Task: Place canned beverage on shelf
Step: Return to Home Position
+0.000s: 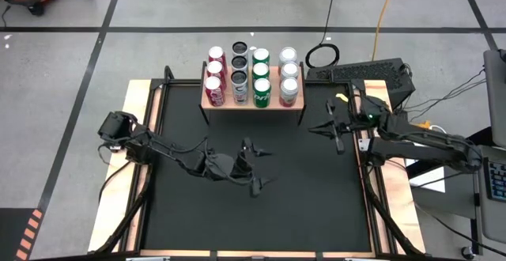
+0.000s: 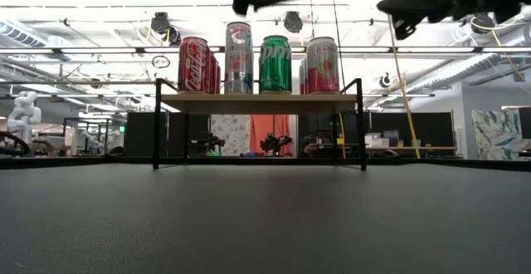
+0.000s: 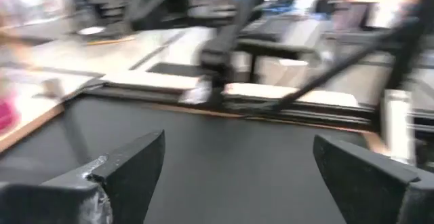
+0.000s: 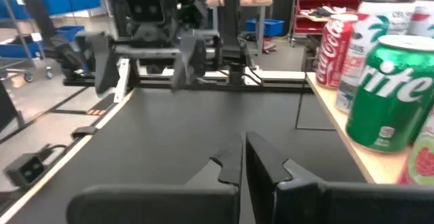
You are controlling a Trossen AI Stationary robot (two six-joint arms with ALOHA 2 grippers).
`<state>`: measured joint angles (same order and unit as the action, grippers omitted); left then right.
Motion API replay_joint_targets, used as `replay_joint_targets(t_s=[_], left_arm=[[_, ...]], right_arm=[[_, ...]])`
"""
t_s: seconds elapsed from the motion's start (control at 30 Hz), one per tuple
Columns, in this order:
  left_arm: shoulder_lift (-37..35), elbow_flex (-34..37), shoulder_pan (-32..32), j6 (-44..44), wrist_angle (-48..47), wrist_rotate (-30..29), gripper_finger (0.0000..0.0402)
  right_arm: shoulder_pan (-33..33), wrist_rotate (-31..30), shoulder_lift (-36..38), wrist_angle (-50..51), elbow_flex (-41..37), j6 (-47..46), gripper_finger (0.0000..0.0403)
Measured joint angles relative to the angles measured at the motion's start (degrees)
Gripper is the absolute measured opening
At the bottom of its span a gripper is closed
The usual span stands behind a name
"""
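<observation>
The shelf (image 1: 251, 101) stands at the table's far middle on thin black legs. On its board stand several cans in four rows: red (image 1: 215, 71), dark-topped (image 1: 239, 75), green (image 1: 261, 75) and pink-and-silver (image 1: 288, 75). The low view shows them upright on the board (image 2: 259, 102). My left gripper (image 1: 262, 168) hovers open over the mat's middle with nothing between its fingers (image 3: 129, 170). My right gripper (image 1: 316, 130) is shut and holds nothing. It hangs near the shelf's right end, pointing toward the table's left, with the green can (image 4: 393, 95) and a red can (image 4: 336, 41) beside it.
The black mat (image 1: 261, 213) lies bare between the arms and the near edge. Light wooden strips (image 1: 138, 134) border the table's sides. A black device (image 1: 360, 71) and a coiled cable (image 1: 322, 55) lie behind the table's far right corner.
</observation>
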<state>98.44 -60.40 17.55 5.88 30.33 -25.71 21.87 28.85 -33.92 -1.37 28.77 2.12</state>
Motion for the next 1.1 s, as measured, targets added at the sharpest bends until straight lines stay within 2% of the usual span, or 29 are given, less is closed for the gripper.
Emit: replay_joint_targets(t_s=[0.1,0.17,0.43,0.57,0.7,0.9,1.1], left_arm=[[-3.17,0.04,0.47,-1.78,-1.47,5.81,0.0346],[-6.04,-0.02,0.73,-2.01,-4.28,7.17,0.0320],[-17.76,-0.03,2.76,-6.26,-22.77,5.56,0.0219],[-23.15,0.88,4.36,-5.90,-30.24,1.14,0.0186],[-28.32,5.75,6.02,-6.30,-30.89,-1.45,0.0160],[-34.20,14.87,6.09,-7.02,-22.96,-1.91,0.0126],[-36.78,22.82,5.36,-8.26,-15.56,-1.79,0.0092]], right_arm=[[-2.90,-2.50,3.88,3.27,0.00,-0.09,0.0000],[-4.78,-4.52,6.08,4.60,0.00,-0.23,0.0000],[-9.85,-13.53,9.29,6.63,0.00,2.54,0.0000],[-11.53,-19.50,8.75,6.33,-0.21,5.11,0.0000],[-12.66,-24.55,8.02,6.02,-1.18,7.60,0.0000],[-13.58,-24.34,7.55,2.97,-4.19,9.29,0.0000],[-14.25,-22.62,7.59,-0.86,-7.13,9.74,0.0000]])
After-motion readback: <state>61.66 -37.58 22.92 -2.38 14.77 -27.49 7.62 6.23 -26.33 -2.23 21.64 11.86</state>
